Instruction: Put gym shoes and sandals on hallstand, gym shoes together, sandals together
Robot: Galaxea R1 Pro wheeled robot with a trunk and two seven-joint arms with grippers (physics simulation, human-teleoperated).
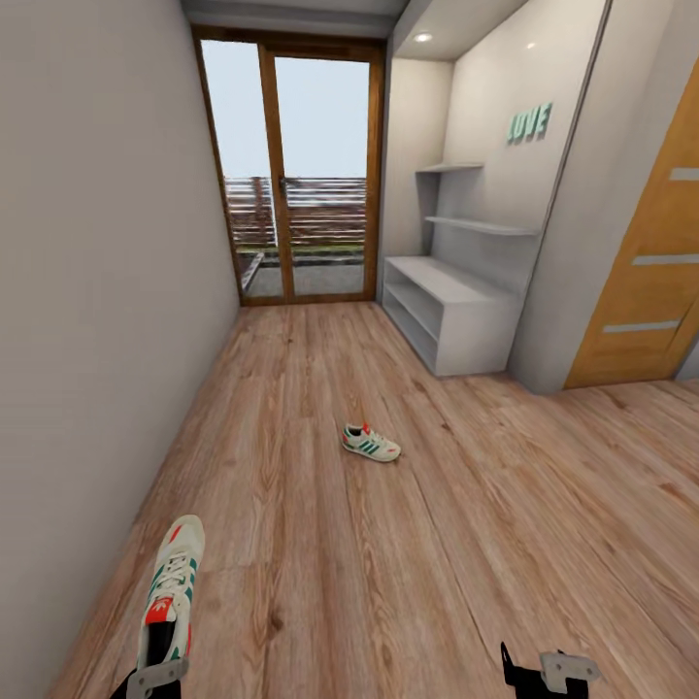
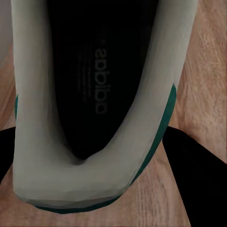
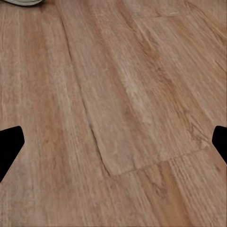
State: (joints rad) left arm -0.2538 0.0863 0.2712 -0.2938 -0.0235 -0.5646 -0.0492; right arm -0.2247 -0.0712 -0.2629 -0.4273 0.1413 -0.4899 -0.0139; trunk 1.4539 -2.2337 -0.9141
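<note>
My left tool (image 1: 155, 670) is clamped on 1 gym shoe (image 1: 171, 582) at lower left. Right tool (image 3: 113, 142) is spread apart over the floor (image 1: 388, 582); the other sneaker (image 1: 370, 443) sits mid-frame.

Left tool (image 1: 155, 670) low, fingers closed on load; right tool (image 1: 549, 675) low, fingers spread apart.

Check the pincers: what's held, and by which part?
Left pincer holds one gym shoe by its heel end, toe pointing away from the robot. Right pincer is open over the corridor floor, holding nothing.
</note>
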